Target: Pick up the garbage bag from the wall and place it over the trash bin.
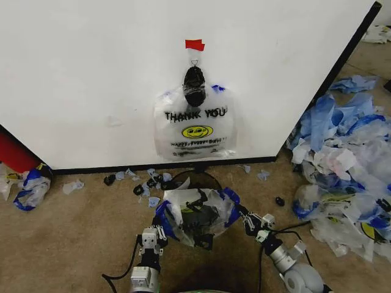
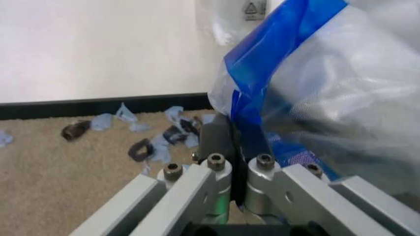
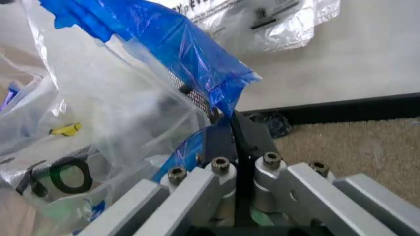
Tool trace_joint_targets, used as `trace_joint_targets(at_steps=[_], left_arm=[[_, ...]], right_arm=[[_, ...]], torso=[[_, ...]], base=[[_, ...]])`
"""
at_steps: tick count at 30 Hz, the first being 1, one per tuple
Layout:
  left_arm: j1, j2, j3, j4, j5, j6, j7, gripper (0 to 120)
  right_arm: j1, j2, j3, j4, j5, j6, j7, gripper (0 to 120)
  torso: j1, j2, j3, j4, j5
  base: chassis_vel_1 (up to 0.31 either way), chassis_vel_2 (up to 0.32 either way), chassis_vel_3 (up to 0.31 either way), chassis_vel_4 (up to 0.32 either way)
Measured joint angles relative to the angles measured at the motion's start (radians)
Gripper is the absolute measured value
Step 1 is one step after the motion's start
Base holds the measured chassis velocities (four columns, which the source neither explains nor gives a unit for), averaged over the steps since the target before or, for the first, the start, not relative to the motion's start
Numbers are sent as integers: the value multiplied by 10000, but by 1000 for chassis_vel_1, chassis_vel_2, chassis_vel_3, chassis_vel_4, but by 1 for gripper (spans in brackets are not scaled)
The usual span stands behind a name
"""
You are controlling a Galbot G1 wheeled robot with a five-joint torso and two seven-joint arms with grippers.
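1. The left gripper (image 1: 160,232) has its fingers (image 2: 217,140) clenched on the blue handle of the garbage bag (image 1: 197,213); in the left wrist view the blue strip (image 2: 262,73) runs straight into the closed tips.
2. The right gripper (image 1: 244,218) likewise has its fingers (image 3: 246,137) pinched tight on the bag's other blue handle (image 3: 196,64).
3. In the head view the two grippers sit at roughly 9 and 3 o'clock of the bag, which is stretched between them with its mouth spread.
4. The bag lies over the trash bin (image 1: 197,178), whose black mesh rim shows just past the bag at 12 o'clock.
5. On the wall (image 1: 91,73) beyond, a second bag (image 1: 195,128) with "THANK YOU" lettering and a yellow smiley hangs from a black clip below a piece of red tape (image 1: 195,44).
6. Blue scraps (image 1: 146,183) lie on the carpet along the wall's black base strip.
7. A heap of blue-and-white plastic bags (image 1: 342,165) fills the floor at 3 o'clock of the bin.
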Motion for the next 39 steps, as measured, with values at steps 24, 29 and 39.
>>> trace_joint_targets(at_steps=[24,29,39], left_arm=[[-790,-153,12,752,-223,429,-800,0],[-957,-207,32,855,-268,490,-958,0],[-1175,-282,39,1166,-346,512,-1075,0]], right_arm=[[88,-31,-2,-171,134,2,-55,0],[73,-23,49,-235,179,12,-69,0],[490,54,-156,-483,212,7,-10,0]], torso=[[0,2,0,-2,0],[0,2,0,-1,1],[0,2,0,0,1]], base=[[0,0,0,0],[0,0,0,0],[0,0,0,0]])
